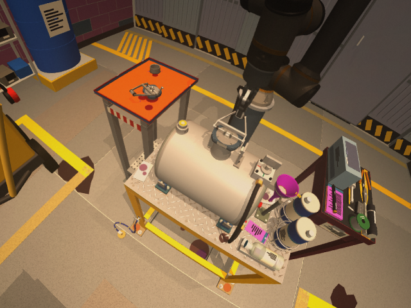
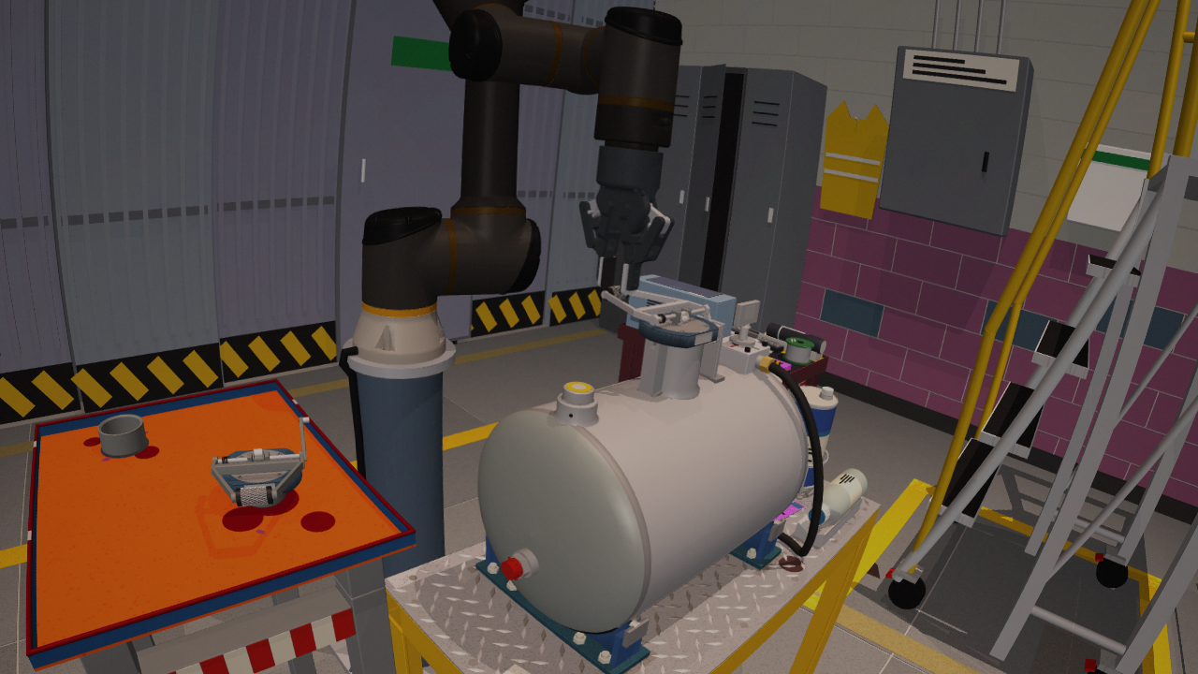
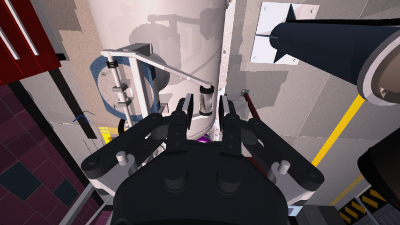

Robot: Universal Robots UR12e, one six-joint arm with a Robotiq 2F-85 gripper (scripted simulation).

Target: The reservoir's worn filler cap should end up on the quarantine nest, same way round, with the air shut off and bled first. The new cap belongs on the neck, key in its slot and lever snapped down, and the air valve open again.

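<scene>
The filler neck (image 2: 675,369) is mostly covered by the blue-rimmed cap (image 1: 226,135) sitting on it, on top of the cream reservoir (image 1: 209,172). The cap's lever (image 3: 170,71) is raised and ends in a knurled handle (image 3: 206,100). A second cap (image 1: 147,90) lies on the orange table (image 1: 146,88), beside a grey ring (image 1: 154,69). The air valve block (image 1: 265,167) sits on the bench behind the tank's right end. My gripper (image 3: 205,107) hangs just above the knurled handle, which lies between its fingers. The gripper is open and holds nothing.
The arm's dark pedestal (image 2: 400,436) stands behind the tank. A purple funnel (image 1: 285,189), two canisters (image 1: 300,217) and a bottle (image 1: 265,253) crowd the bench's right end. A red cart (image 1: 345,189) with tools stands to the right. A stepladder (image 2: 1064,377) stands beyond it.
</scene>
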